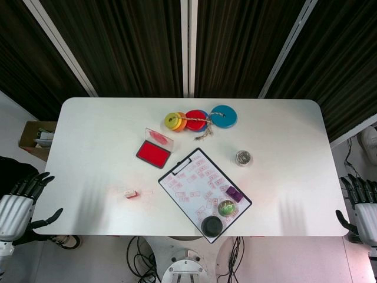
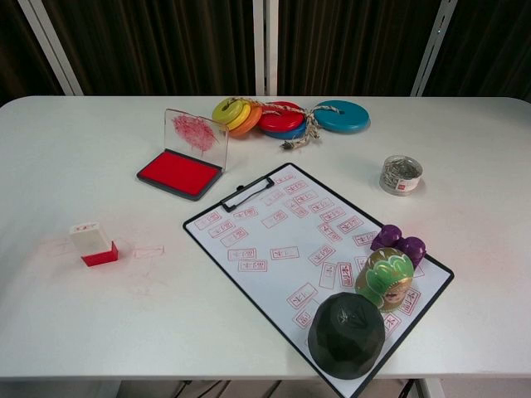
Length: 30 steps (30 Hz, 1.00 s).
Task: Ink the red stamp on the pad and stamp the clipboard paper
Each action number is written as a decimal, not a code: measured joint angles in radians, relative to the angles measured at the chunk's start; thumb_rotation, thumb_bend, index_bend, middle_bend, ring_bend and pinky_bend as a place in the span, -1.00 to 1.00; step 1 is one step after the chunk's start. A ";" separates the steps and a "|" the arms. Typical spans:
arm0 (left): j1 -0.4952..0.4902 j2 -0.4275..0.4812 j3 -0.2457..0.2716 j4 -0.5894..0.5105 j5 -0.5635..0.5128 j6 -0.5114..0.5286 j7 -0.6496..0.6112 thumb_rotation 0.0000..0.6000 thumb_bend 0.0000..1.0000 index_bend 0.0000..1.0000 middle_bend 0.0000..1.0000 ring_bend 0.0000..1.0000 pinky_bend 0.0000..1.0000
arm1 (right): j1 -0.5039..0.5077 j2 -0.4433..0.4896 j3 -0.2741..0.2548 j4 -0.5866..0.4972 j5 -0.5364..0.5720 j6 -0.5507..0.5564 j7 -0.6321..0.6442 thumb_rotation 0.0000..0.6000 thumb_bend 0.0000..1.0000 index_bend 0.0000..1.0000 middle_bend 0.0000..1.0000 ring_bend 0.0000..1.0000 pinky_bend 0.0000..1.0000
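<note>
Nothing is grasped yet: the left hand (image 1: 20,203) and right hand (image 1: 362,206) hang spread and empty off the near corners of the white surface (image 2: 75,157). The small red-based stamp (image 2: 93,244) stands alone, left of the black-edged clipboard paper (image 2: 274,240). Judged next: the left hand pinches the stamp and carries it to the open red ink pad (image 2: 178,173) beyond.

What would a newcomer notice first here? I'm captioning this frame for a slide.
Probably the open ink pad, bright red at centre-left, and the clipboard beside it, its paper crowded with red stamp marks. The small red stamp lies alone near the left front edge, and both hands hang off the table's sides.
</note>
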 measured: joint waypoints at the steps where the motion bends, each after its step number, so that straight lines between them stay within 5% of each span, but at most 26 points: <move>1: 0.000 0.000 -0.001 0.000 -0.002 0.000 0.002 -0.05 -0.58 -0.64 -0.71 -0.75 -0.55 | 0.000 0.000 0.000 0.000 0.000 -0.001 0.000 1.00 -0.54 -1.00 -1.00 -1.00 -1.00; 18: -0.003 0.011 0.000 -0.049 0.020 0.001 0.045 -0.05 -0.62 -0.64 -0.71 -0.75 -0.54 | -0.007 0.002 0.001 0.005 -0.001 0.014 0.010 1.00 -0.54 -1.00 -1.00 -1.00 -1.00; 30: -0.078 -0.043 -0.001 -0.107 0.068 -0.108 0.115 -0.06 -0.65 -0.64 -0.71 -0.75 -0.54 | -0.001 0.001 0.002 0.017 0.007 -0.004 0.018 1.00 -0.54 -1.00 -1.00 -1.00 -1.00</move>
